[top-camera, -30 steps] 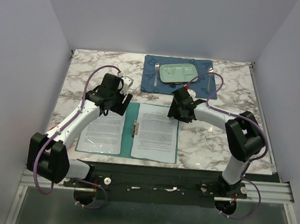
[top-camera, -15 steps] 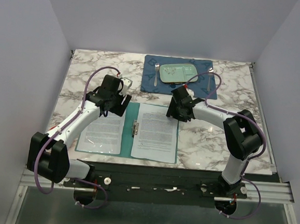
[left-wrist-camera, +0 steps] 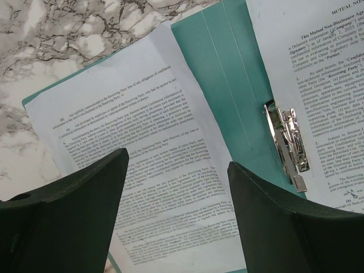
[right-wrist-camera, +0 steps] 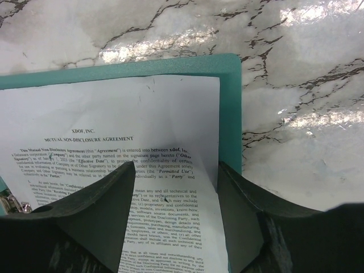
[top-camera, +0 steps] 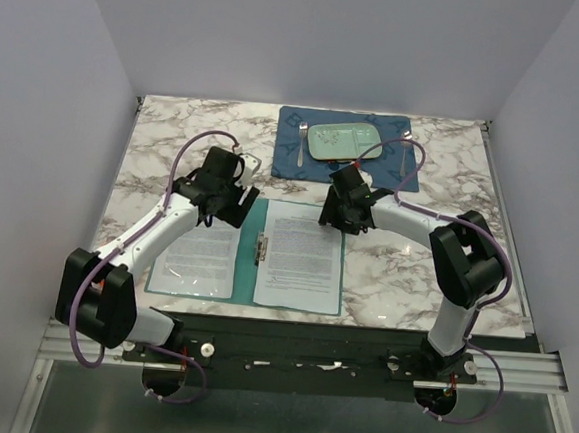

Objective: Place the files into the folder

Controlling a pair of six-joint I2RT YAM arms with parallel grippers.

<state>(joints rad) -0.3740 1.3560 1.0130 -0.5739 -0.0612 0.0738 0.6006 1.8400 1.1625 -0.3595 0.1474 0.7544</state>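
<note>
This is a robotics lab test cell, a staged rig rather than a lived-in room. Plain pale walls (top-camera: pixel 324 39) box in a marble-patterned tabletop (top-camera: pixel 415 277) on three sides. The teal folder (top-camera: pixel 248 243) serves as the landmark. On its near side, an aluminium rail (top-camera: pixel 518 373) runs along the tabletop's edge. The rail carries the bases of two white-and-black robot arms, the left arm (top-camera: pixel 158 231) and the right arm (top-camera: pixel 409 221), both trailing purple cables (top-camera: pixel 189 148). On the folder's far side, a dark blue placemat (top-camera: pixel 290 151) holds a pale green plate (top-camera: pixel 344 141) and a fork (top-camera: pixel 301 142). This place setting shares the tabletop with office paperwork. The printed files (top-camera: pixel 302 253) lying on the folder are headed as a mutual non-disclosure agreement.
</note>
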